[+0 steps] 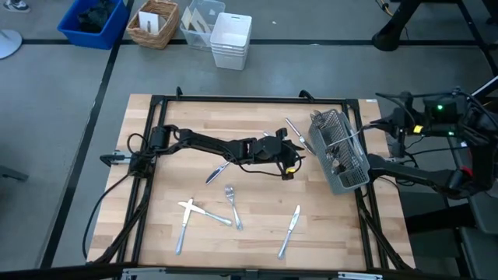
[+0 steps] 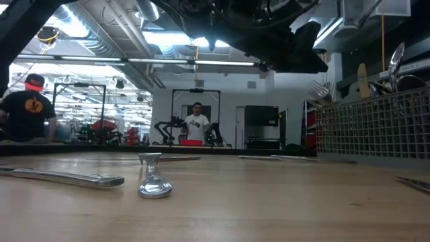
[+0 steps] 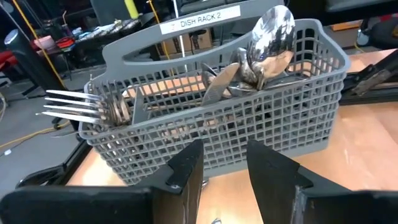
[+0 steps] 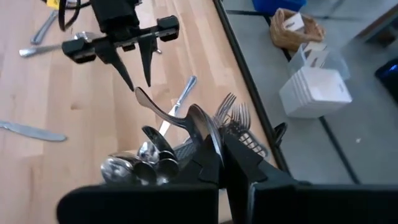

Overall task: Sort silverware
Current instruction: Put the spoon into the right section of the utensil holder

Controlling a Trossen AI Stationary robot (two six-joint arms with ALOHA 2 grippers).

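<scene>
The grey mesh caddy (image 1: 340,152) stands at the table's right edge, with forks (image 3: 81,107) in one compartment and spoons (image 3: 268,38) and knives in another. More silverware lies loose on the wood: a knife (image 1: 219,170), a fork (image 1: 233,207), two crossed pieces (image 1: 192,211), another knife (image 1: 289,230) and one piece (image 1: 294,131) beside the caddy. My left gripper (image 1: 289,161) hovers open and empty just left of the caddy; its fingers (image 3: 186,165) face the caddy's wall. My right gripper (image 4: 222,158) is shut at the caddy's right side. My right gripper is shut on a piece of silverware over the caddy, reaching in from the table's right side and slanting down. I cannot tell whether the caddy's base is on the table.
Black frame rails (image 1: 249,99) border the wooden table. Beyond the far edge, off the table, stand a blue bin (image 1: 93,22), a wicker basket (image 1: 153,23) and white containers (image 1: 230,39). People stand in the room behind (image 2: 196,124). Bare wood lies between the loose pieces.
</scene>
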